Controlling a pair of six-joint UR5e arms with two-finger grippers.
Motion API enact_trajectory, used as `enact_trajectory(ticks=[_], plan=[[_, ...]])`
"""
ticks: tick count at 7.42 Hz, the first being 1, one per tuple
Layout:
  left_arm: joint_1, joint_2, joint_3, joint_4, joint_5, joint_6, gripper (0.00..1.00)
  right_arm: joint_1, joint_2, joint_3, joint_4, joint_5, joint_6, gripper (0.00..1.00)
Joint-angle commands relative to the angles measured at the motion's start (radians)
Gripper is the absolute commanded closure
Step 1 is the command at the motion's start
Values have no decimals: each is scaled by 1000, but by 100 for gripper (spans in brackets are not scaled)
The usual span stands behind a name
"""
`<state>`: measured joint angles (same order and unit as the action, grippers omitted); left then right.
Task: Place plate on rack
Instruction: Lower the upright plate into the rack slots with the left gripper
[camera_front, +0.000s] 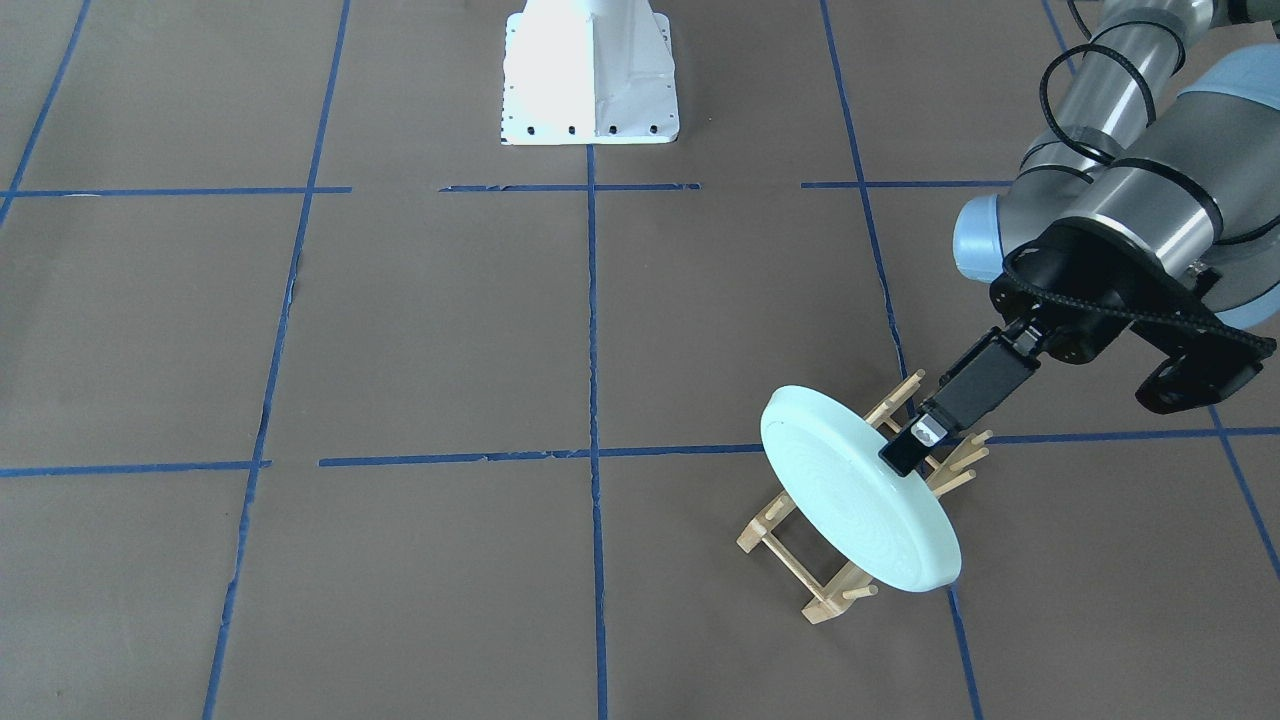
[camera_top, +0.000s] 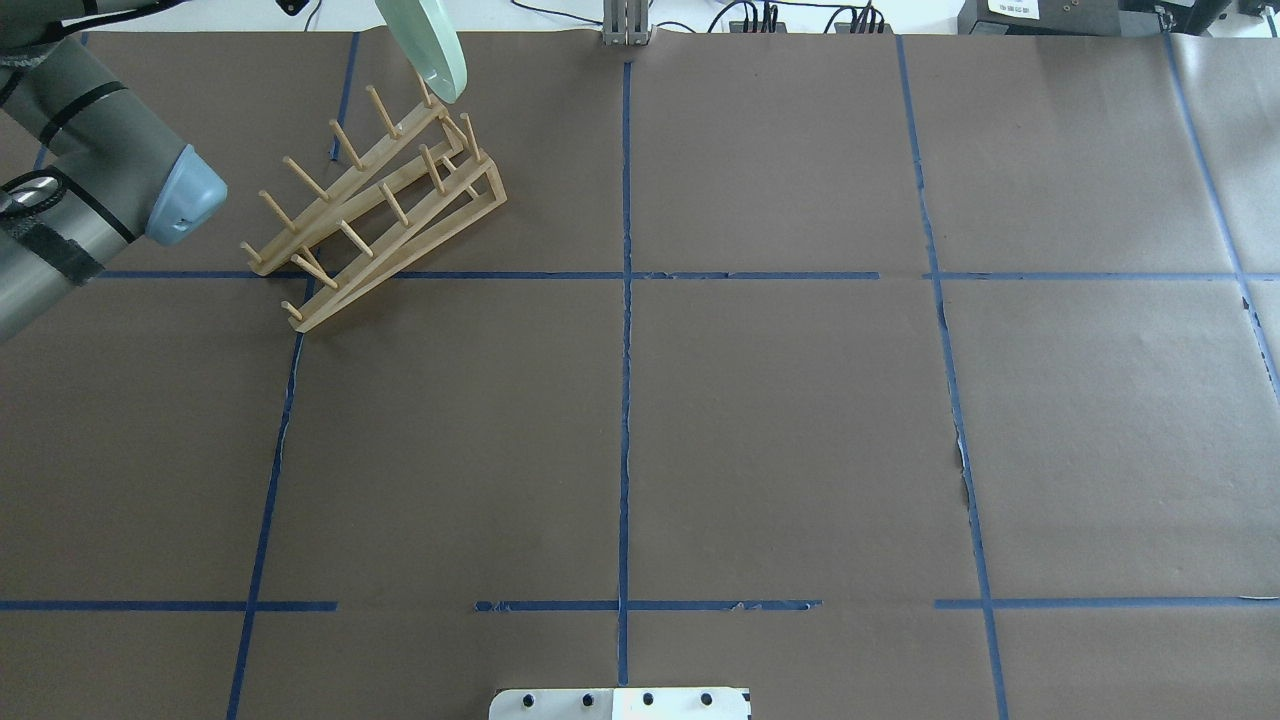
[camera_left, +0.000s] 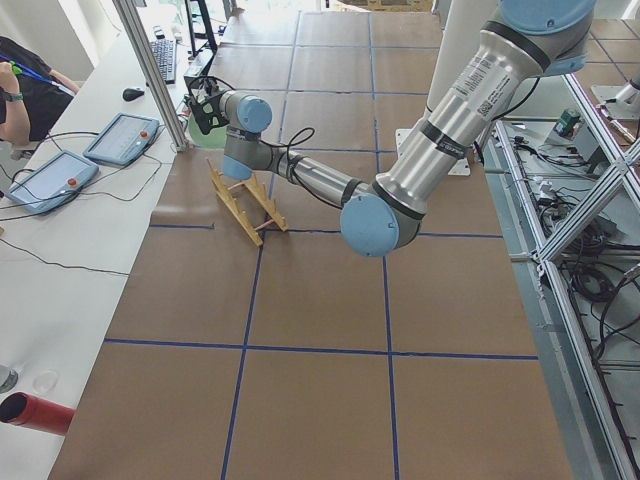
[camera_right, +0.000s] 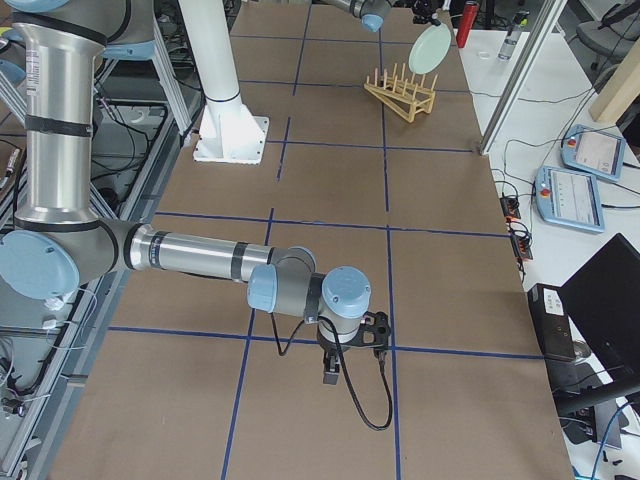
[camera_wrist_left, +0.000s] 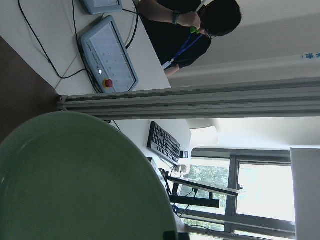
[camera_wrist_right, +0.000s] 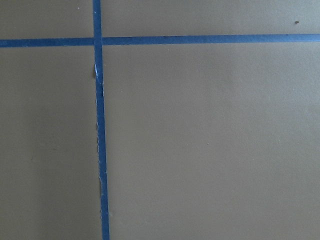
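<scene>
One edge of the plate (camera_front: 860, 490) is pinched in the left gripper (camera_front: 905, 453), whose jaws press together on the raised rim. From that grip the plate hangs tilted on edge, its broad face turned away from the arm. It sits over the rack (camera_front: 768, 527), with its lower rim toward the pegs at the rack's end farthest from the robot; whether it is in among them or touches the wood I cannot tell. The right gripper (camera_right: 332, 372) hangs low over the table (camera_front: 450, 330), well apart from the rack, and I cannot tell if it is spread or closed.
</scene>
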<state>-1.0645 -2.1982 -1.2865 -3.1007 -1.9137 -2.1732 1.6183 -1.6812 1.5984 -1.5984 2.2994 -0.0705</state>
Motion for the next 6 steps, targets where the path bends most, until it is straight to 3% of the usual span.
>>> enact_trajectory(ticks=[1, 6], plan=[[6, 17, 27, -53, 24, -8, 100, 0, 0, 0, 0, 0, 0, 0], [38, 31, 56, -90, 48, -8, 100, 0, 0, 0, 0, 0, 0, 0]])
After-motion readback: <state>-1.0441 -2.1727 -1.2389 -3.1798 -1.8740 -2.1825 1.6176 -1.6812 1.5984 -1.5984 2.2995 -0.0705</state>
